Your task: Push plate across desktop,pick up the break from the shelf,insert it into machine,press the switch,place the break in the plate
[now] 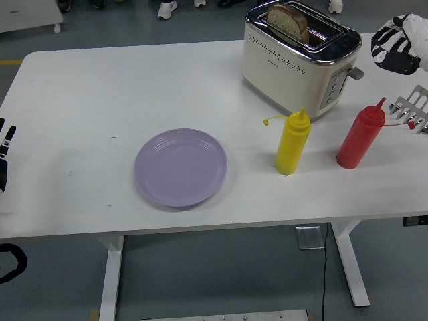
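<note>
A lilac plate [180, 166] lies on the white table [100, 87], left of centre. At the back stands a cream toaster [297, 60] with a slice of brown bread [289, 21] sticking up out of its slot. Its side lever [356, 72] points right. My right hand [398, 48] hovers at the top right, just right of the toaster and above the lever, fingers loosely bent and holding nothing. Resting at the left edge, my left hand [5, 152] has its fingers extended and is empty.
A yellow squeeze bottle [293, 142] and a red squeeze bottle [361, 134] stand in front of the toaster. A metal rack [414, 107] sits at the right edge, holding no bread. Shoes of people show beyond the far edge.
</note>
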